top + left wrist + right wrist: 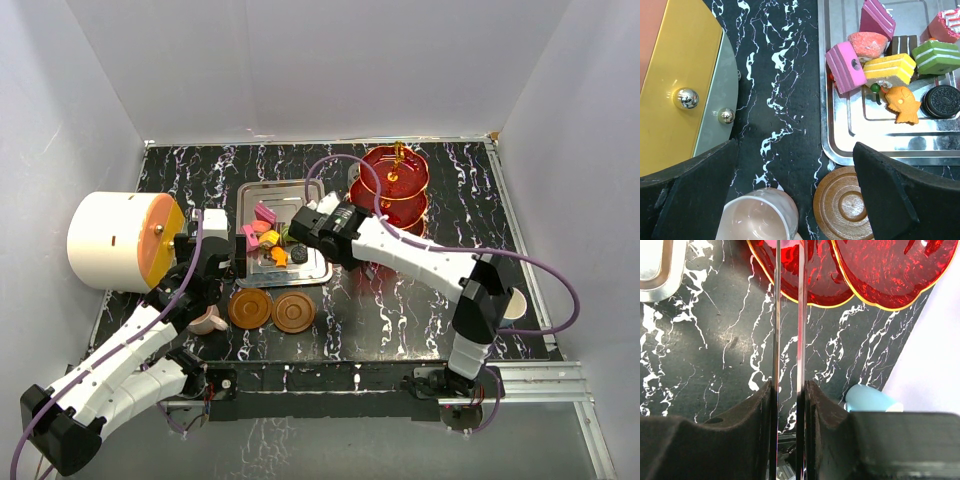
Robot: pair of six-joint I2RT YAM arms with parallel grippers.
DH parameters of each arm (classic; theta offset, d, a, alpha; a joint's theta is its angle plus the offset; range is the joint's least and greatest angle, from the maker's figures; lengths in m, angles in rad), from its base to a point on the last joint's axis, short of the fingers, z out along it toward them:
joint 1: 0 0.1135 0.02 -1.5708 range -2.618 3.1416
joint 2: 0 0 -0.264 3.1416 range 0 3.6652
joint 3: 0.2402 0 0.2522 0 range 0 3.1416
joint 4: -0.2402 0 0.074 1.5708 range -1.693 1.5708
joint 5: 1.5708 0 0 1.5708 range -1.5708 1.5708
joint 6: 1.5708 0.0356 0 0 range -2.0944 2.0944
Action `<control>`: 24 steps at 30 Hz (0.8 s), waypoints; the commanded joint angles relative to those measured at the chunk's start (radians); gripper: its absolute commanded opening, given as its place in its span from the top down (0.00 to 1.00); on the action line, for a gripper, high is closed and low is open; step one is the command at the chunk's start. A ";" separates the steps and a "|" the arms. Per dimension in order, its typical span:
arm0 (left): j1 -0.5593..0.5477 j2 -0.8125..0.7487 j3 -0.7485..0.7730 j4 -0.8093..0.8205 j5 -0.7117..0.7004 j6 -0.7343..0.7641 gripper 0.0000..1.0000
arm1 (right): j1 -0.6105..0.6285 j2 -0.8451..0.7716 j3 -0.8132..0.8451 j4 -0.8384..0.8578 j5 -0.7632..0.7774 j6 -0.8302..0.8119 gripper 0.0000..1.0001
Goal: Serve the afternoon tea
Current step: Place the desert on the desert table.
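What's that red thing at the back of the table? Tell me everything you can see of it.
It is a tiered stand of red see-through plates with wavy gold rims on a gold stem ending in a loop. It stands upright on the black marbled table, right of the steel tray. Its top plate looks bare. The right arm hides its lower front and a purple cable crosses it; nothing grips it.

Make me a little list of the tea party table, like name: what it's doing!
left hand: open, holding nothing
right hand: shut on two thin shiny strips
sweets: piled on the silver tray
saucers: two, brown, bare
pink cup: on the table beside the saucers
red stand: back of table, no sweets seen on it
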 commanded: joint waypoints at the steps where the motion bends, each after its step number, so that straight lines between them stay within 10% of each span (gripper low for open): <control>1: 0.006 -0.007 0.014 0.009 -0.003 0.000 0.01 | 0.002 0.033 0.005 0.015 0.084 -0.006 0.76; 24: 0.006 -0.009 0.013 0.011 0.008 0.001 0.01 | 0.044 0.187 0.047 0.015 0.068 -0.015 0.69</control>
